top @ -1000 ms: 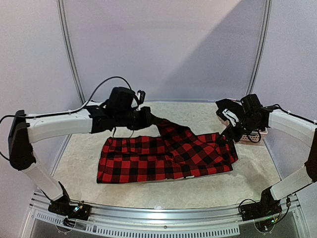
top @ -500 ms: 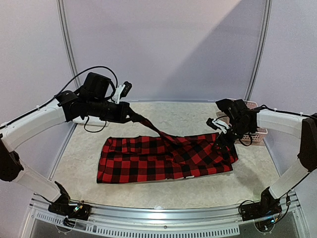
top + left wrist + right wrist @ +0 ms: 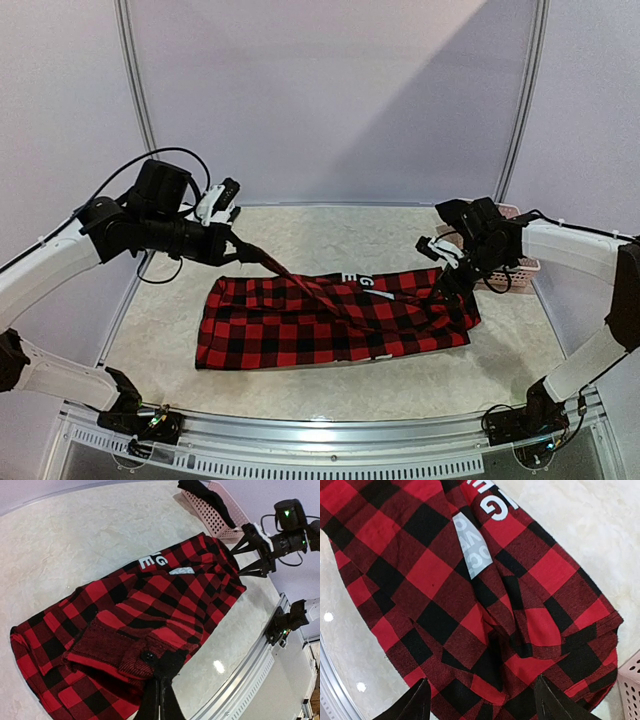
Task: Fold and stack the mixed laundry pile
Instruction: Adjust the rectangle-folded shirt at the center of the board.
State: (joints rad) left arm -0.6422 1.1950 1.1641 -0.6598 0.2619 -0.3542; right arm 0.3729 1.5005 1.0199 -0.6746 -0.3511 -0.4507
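Observation:
The red-and-black checked flannel shirt [image 3: 330, 325] lies folded into a long band across the middle of the table. My left gripper [image 3: 232, 240] hangs above its back left corner, shut on the sleeve cuff [image 3: 135, 657]. The sleeve [image 3: 290, 280] stretches taut and slanting from that gripper down to the shirt's right part. In the left wrist view the left gripper [image 3: 162, 680] has its fingers pressed together on the cuff's edge beside a black button. My right gripper [image 3: 441, 283] stands open just over the shirt's right end [image 3: 435, 575], fingers [image 3: 415, 702] spread wide, holding nothing.
A pink perforated basket [image 3: 515, 268] stands at the right edge behind the right gripper, with a dark garment [image 3: 205, 492] in it. A large print with white lettering [image 3: 492, 502] shows on the shirt. The table's metal front rail [image 3: 330, 430] runs below the shirt.
My left gripper has swung left with the cuff, drawing the sleeve out long across the shirt. White lettering now shows. The right gripper has dropped slightly toward the shirt's right end.

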